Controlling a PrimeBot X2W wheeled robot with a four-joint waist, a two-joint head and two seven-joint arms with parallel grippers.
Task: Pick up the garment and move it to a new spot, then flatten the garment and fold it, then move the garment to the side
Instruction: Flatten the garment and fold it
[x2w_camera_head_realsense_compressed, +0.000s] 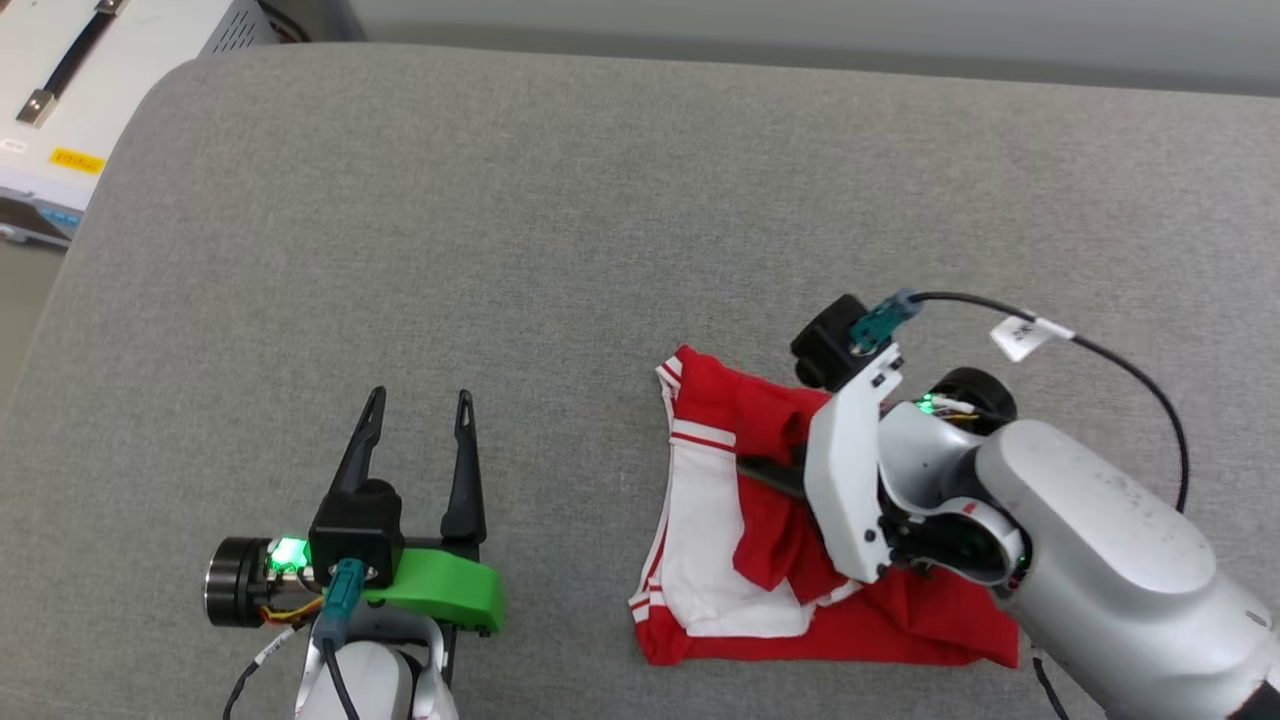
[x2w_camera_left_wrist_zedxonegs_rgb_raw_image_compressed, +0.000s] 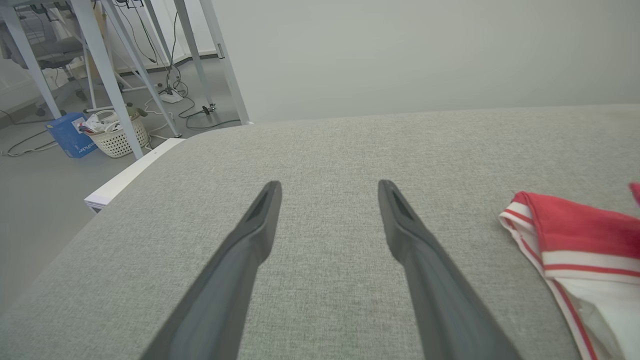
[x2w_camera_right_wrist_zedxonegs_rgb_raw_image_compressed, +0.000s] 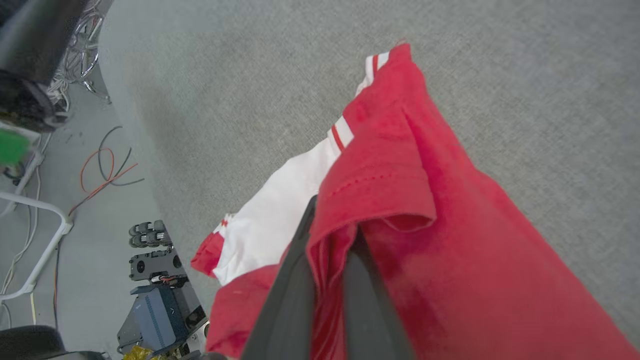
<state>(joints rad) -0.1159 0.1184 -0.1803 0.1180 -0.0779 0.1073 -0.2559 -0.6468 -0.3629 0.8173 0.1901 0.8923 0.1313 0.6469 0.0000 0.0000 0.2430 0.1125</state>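
The garment is a red shirt with a white sleeve and red-white striped trim, crumpled on the grey table at the right front. My right gripper reaches into it from the right, shut on a fold of red cloth; in the right wrist view the cloth drapes over the two closed fingers. My left gripper stands open at the left front, off to the left of the garment and not touching it. In the left wrist view its fingers spread wide over the bare table, with the garment's striped edge at the right.
The grey padded table spreads wide behind and to the left of the garment. A white cabinet stands beyond the table's left corner. Beside the table are metal table legs, a basket, a blue box and cables.
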